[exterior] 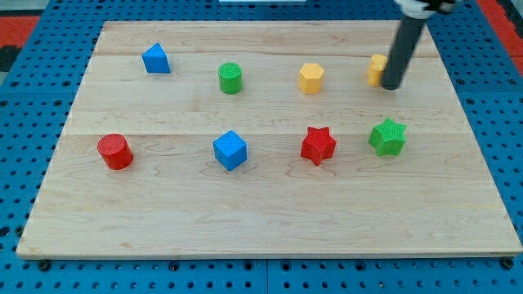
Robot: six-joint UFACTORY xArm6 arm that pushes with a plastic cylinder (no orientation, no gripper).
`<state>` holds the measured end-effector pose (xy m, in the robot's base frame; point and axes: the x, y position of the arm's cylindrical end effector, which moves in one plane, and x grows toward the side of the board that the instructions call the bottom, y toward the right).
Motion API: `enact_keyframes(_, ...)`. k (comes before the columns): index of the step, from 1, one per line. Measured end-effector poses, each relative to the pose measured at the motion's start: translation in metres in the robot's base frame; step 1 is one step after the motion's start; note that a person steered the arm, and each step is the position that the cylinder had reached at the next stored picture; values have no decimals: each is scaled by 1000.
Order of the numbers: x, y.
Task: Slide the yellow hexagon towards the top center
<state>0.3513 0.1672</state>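
This looks like a robotics lab or test bench. A pale wooden board serves as the counter, resting on a blue perforated base plate with regular rows of holes, the kind used for bolting down equipment. Small plastic blocks in plain colours, such as a red cylinder and a blue cube, lie spread across it like trial pieces.

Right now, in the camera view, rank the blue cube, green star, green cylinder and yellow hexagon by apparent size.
1. blue cube and green star: too alike to split.
2. green cylinder and yellow hexagon: also alike.
The second pair sits nearer the view's top, perhaps farther from the camera, so true sizes are unsure.
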Motion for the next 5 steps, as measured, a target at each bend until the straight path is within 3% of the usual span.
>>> enact_keyframes(2,-47,-22)
enact_keyframes(4,4,-28)
enact_keyframes(5,2,-64)
